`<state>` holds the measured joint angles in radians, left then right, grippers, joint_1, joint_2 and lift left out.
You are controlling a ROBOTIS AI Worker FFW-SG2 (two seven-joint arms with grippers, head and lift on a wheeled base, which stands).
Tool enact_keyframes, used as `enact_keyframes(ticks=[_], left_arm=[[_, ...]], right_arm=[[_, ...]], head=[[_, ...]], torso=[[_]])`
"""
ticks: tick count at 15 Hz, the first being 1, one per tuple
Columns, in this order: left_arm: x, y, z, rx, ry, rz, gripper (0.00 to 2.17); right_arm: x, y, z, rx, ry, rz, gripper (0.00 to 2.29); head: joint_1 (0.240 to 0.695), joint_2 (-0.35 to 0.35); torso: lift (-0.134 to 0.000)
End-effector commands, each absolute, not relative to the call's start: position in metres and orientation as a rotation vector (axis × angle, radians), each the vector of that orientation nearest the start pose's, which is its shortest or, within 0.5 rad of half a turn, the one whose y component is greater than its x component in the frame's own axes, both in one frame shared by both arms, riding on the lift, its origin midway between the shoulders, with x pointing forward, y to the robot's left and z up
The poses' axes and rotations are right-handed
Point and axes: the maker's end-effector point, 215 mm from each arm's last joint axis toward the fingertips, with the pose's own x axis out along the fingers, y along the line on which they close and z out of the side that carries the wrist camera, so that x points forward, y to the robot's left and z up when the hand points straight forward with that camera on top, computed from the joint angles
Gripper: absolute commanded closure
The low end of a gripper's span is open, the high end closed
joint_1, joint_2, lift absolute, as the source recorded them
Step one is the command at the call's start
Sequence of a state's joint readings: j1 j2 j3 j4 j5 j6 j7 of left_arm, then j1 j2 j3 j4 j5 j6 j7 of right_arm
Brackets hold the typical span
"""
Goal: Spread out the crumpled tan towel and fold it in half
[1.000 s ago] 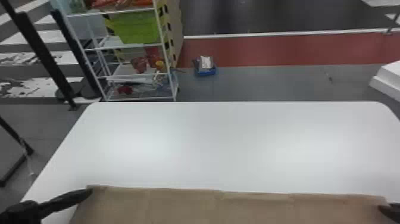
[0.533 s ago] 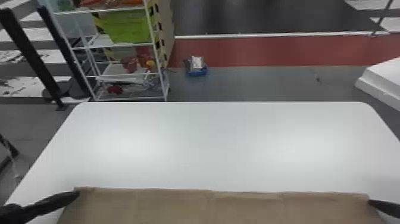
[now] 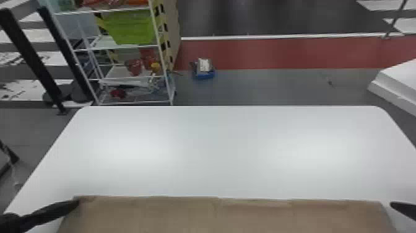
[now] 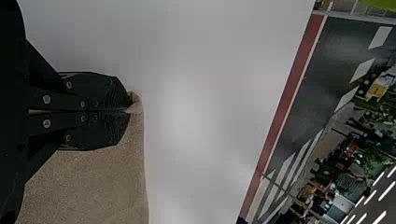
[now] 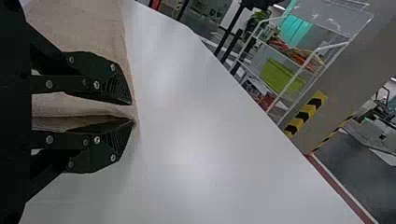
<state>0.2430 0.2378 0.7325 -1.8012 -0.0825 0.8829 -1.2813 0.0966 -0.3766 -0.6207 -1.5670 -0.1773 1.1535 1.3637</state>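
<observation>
In the head view the tan towel [image 3: 185, 217] lies spread wide along the table's near side, its far edge nearly straight. My left gripper [image 3: 76, 203] is at the towel's far left corner; the left wrist view has this gripper [image 4: 128, 111] shut on that corner, a small tuft poking past the fingertips. Just beyond the far right corner is my right gripper [image 3: 402, 210]. In the right wrist view the right gripper [image 5: 133, 113] has its fingers parted, with the edge of the towel [image 5: 84, 28] lying loosely between them.
The white table [image 3: 216, 148] stretches beyond the towel to its far edge. On the floor behind stand a wire shelf [image 3: 123, 76] with a green bin at the left, a small blue item [image 3: 204, 69], and a white stepped block [image 3: 399, 82] at the right.
The right gripper's fingertip, which touched the towel's right corner before, now stands slightly apart from it. The left gripper keeps hold of its corner. The head view has shifted a little.
</observation>
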Motion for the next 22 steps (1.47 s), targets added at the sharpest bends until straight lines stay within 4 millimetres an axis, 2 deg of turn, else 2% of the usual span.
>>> enact_keyframes(ticks=[1,8,13,16,22], left_arm=[[0.348,0.453,-0.444,-0.346,0.701,-0.385,1.36],[0.351,0.458,-0.451,-0.362,0.709,-0.358,1.36],[0.359,0.466,-0.454,-0.375,0.71,-0.327,1.36],[0.36,0.473,-0.462,-0.375,0.726,-0.296,1.36],[0.36,0.48,-0.464,-0.374,0.73,-0.276,1.36]], right_arm=[[0.378,-0.403,-0.422,0.819,0.698,0.595,0.89],[0.383,-0.41,-0.418,0.988,0.655,0.587,0.89],[0.39,-0.419,-0.415,1.01,0.625,0.577,0.88],[0.393,-0.424,-0.415,1.041,0.608,0.567,0.89],[0.394,-0.435,-0.412,1.068,0.583,0.554,0.89]], head=[[0.695,0.083],[0.695,0.079],[0.695,0.072],[0.695,0.074],[0.695,0.073]], torso=[[-0.124],[-0.124],[-0.124],[-0.124],[-0.124]])
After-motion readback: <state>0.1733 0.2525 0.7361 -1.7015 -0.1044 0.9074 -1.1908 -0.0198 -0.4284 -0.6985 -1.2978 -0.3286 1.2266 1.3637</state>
